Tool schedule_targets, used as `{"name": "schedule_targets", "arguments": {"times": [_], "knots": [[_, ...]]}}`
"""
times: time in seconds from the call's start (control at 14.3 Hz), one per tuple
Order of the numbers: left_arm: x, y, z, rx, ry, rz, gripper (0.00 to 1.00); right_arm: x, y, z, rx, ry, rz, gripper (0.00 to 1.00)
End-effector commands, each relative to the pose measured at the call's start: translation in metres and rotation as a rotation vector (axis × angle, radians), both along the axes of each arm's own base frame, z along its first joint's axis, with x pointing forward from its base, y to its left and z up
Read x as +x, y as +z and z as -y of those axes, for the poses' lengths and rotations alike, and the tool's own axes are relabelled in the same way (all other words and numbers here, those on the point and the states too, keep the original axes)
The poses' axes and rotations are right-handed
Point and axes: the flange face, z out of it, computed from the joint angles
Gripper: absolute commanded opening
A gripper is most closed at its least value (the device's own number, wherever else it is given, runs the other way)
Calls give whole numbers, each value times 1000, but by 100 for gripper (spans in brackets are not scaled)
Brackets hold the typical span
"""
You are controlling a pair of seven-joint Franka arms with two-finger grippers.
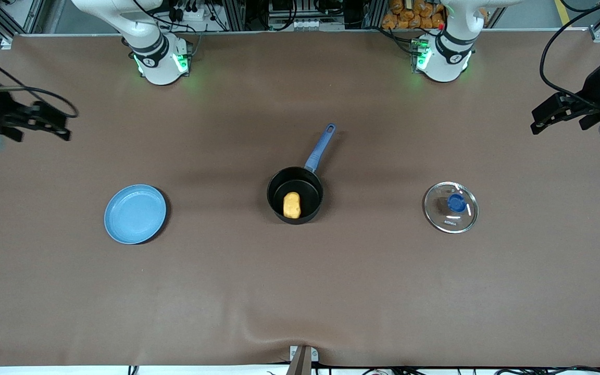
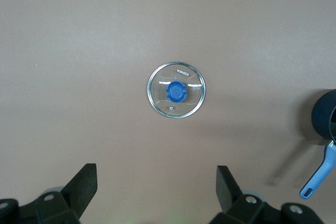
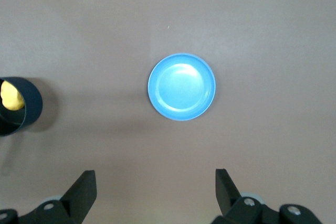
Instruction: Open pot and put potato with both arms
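Lid (image 1: 451,207) is off and lying flat on the table toward the left arm's end, blue plate (image 1: 135,213) sits toward the right arm's end, and the pot (image 1: 295,195) stands between them with the potato (image 1: 292,205) inside. Farther up, the left gripper (image 1: 560,113) and right gripper (image 1: 45,122) both hang over the table's ends, fingers spread wide and holding nothing.

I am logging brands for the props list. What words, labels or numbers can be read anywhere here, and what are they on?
"KONKA", printed on the clear glass lid near its rim, seen reversed in the left wrist view; I am not fully sure of the letters.
A second tiny mark across the blue knob from it on the lid: too small to read.
The pot, potato and blue plate: no text visible.
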Motion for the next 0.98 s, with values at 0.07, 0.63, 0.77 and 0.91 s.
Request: {"name": "schedule_targets", "arguments": {"times": [0.07, 0.63, 0.77, 0.91], "knots": [[-3, 19, 0, 17, -12, 32, 100, -11, -7, 25, 18, -31, 34, 100], [0, 3, 2, 9, -80, -3, 100, -13, 6, 21, 14, 87, 77, 100], [0, 2, 1, 9, -79, -6, 100, -13, -2, 26, 14, 79, 56, 100], [0, 0, 1, 10, -80, -12, 100, -12, -9, 27, 13, 79, 48, 100]]}}
